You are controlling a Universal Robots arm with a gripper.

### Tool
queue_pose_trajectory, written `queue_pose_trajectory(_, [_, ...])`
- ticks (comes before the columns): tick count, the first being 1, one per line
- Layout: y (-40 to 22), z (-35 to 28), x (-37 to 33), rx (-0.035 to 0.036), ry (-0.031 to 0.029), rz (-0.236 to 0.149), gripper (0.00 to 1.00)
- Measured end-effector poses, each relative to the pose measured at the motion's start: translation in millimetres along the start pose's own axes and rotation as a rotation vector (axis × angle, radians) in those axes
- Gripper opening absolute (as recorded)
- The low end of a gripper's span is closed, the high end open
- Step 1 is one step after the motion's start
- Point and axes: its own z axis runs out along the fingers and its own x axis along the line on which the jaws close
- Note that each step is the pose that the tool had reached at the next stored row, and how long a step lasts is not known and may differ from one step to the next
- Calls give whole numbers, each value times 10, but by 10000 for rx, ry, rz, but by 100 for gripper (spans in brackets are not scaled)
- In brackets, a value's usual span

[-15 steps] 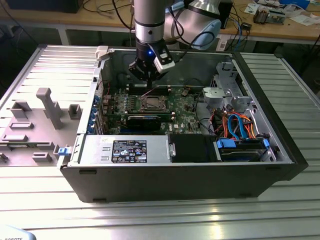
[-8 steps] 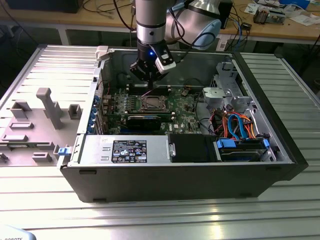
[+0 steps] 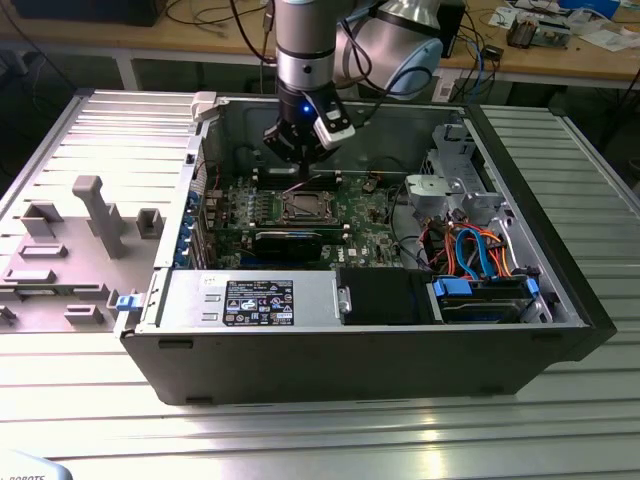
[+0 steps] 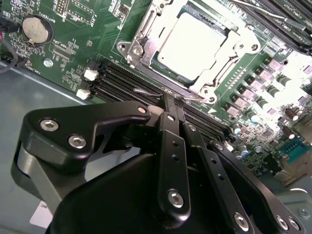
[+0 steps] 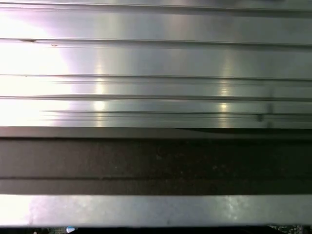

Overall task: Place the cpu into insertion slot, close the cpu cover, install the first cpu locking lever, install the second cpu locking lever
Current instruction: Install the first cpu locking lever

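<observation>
The cpu [image 4: 195, 44] is seated in the insertion slot [image 4: 131, 48], its pale grey face shown through the square window of the cpu cover [image 4: 146, 41], which is laid flat over it. The slot is set in the green motherboard [image 4: 92, 29], near the middle of the open computer case [image 3: 400, 365] in the exterior view. Long black memory slots [image 4: 117, 78] are ranged just beside the socket, and a thin wire locking lever [image 4: 146, 91] is seen slanting from the socket's corner out over them.

The gripper [image 4: 174, 99] is lowered to the socket's edge, with its tips at the wire lever. Its fingers [image 4: 168, 146] are drawn together, with hardly any gap left between them. Whether the wire is pinched between the tips cannot be told. In the exterior view the gripper [image 3: 300, 165] is held just beyond the socket, under the upright arm [image 3: 305, 45].

A round coin battery [image 4: 36, 28] is mounted on the board, well apart from the socket. The case is laid on a slatted metal table [image 3: 320, 440], and a grey fixture [image 3: 95, 210] is placed at the exterior view's left. In the first wrist view, ribbed silver metal [image 5: 156, 58] and a dark band [image 5: 156, 161] are seen.
</observation>
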Motion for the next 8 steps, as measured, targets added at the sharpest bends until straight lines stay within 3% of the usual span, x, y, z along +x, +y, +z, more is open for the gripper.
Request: queue_pose_trajectory(8, [-1, 20, -77, 2, 0, 12, 11])
